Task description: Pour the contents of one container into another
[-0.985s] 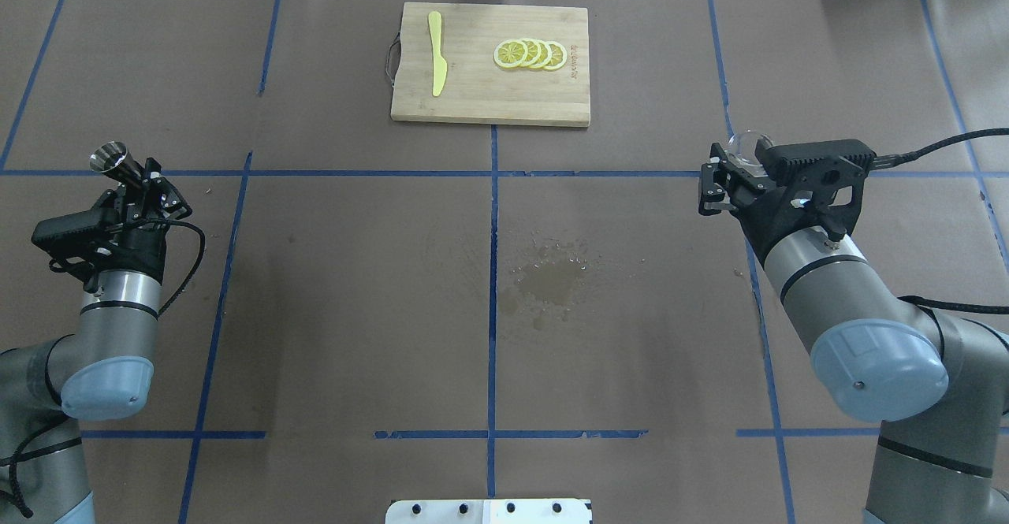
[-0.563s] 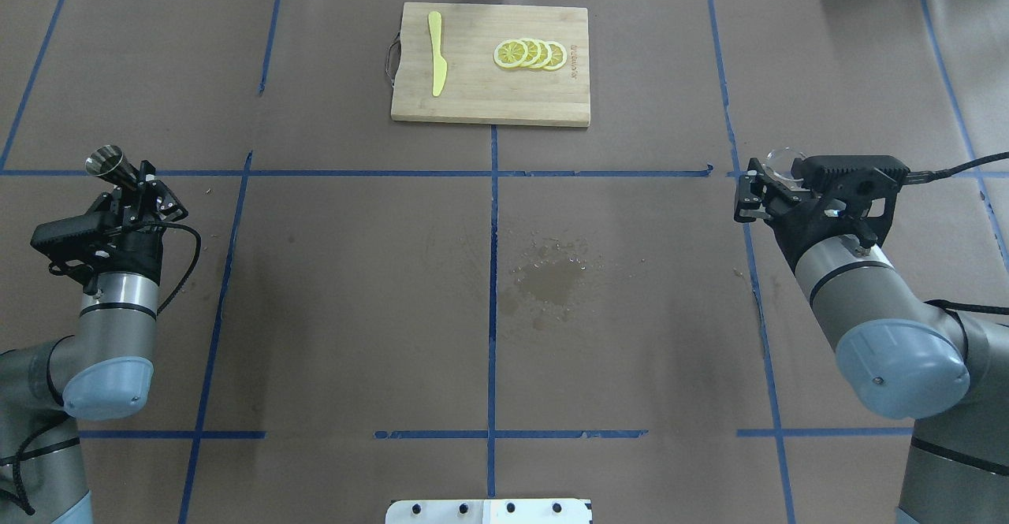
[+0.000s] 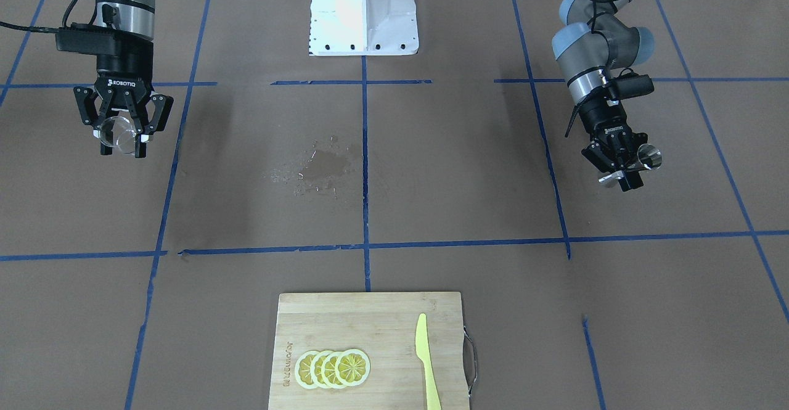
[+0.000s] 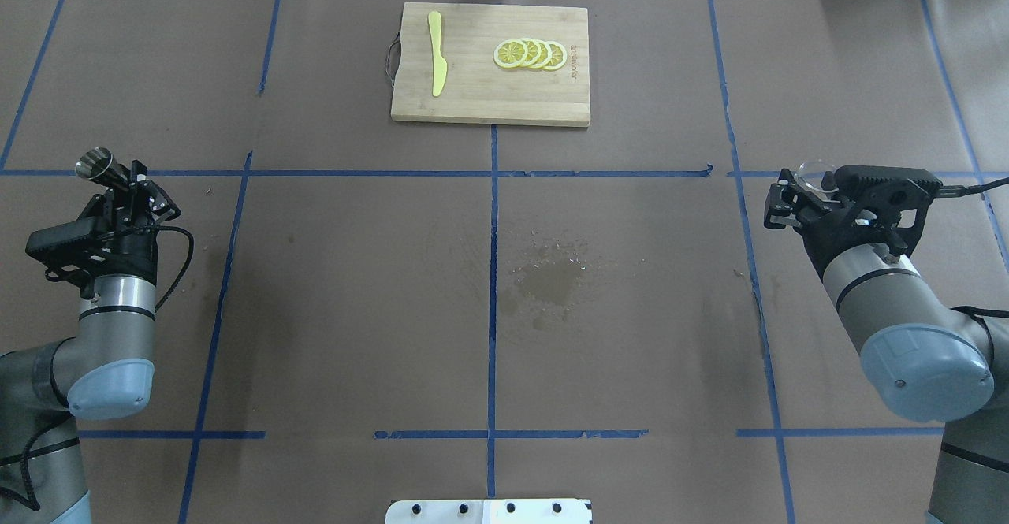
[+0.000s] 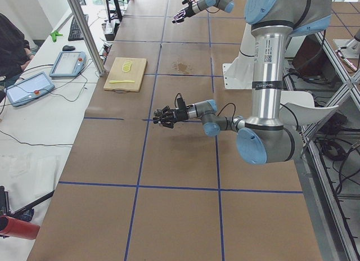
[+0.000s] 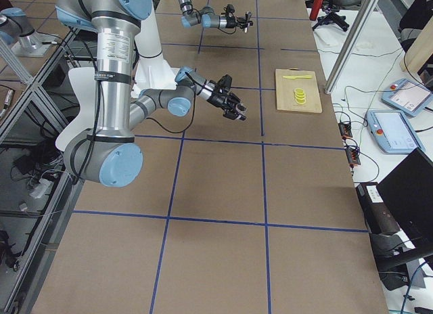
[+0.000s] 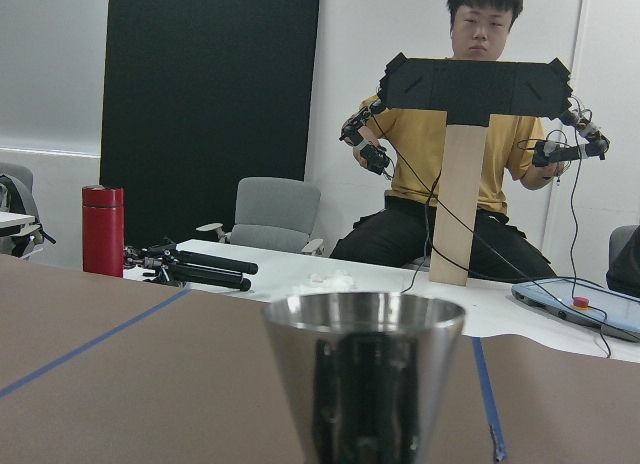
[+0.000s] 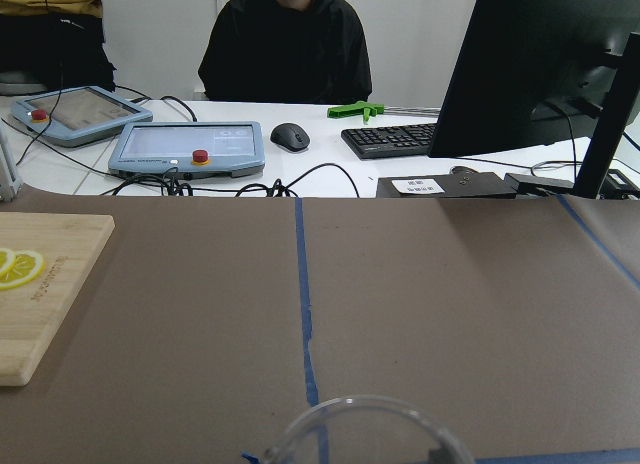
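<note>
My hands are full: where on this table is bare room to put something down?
Mostly bare: the wide squares between the wet patch and the side edges, and the far corners either side of the cutting board. Taken: the board, with lemon slices and knife, and those edges, where the metal cup and glass are held.

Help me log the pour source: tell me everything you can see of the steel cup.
The steel cup is small, shiny, bare metal, tapering from a wide round rim to a narrower base. It stands roughly upright, mouth up, held off the table at the robot's left side. The left pincer clamps its lower body; nothing else touches it. Its contents cannot be made out.
</note>
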